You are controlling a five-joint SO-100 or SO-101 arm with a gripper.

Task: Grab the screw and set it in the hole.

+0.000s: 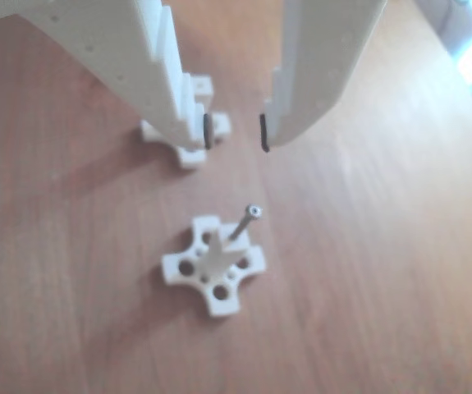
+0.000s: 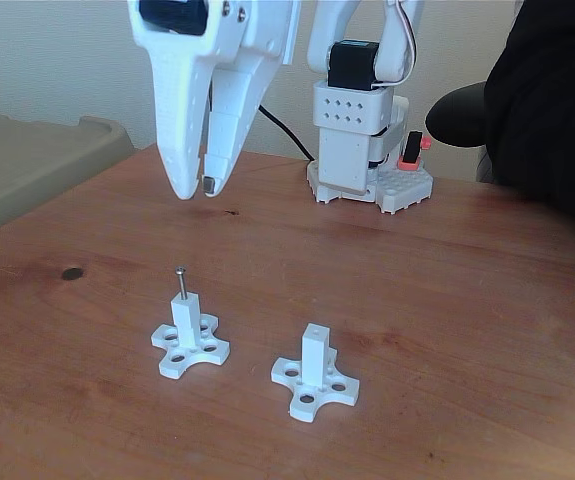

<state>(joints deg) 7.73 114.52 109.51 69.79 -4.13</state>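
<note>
Hovering above the worktop (image 2: 447, 300), the gripper (image 1: 236, 131) hung empty with fingers slightly apart, while the screw (image 2: 181, 283) stood in the hole of the left post (image 2: 187, 320) in the fixed view.

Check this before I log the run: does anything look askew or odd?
The screw stands in the left post of the fixed view, head well above the top, slightly tilted. The end effector hangs nearly shut above, empty.
</note>
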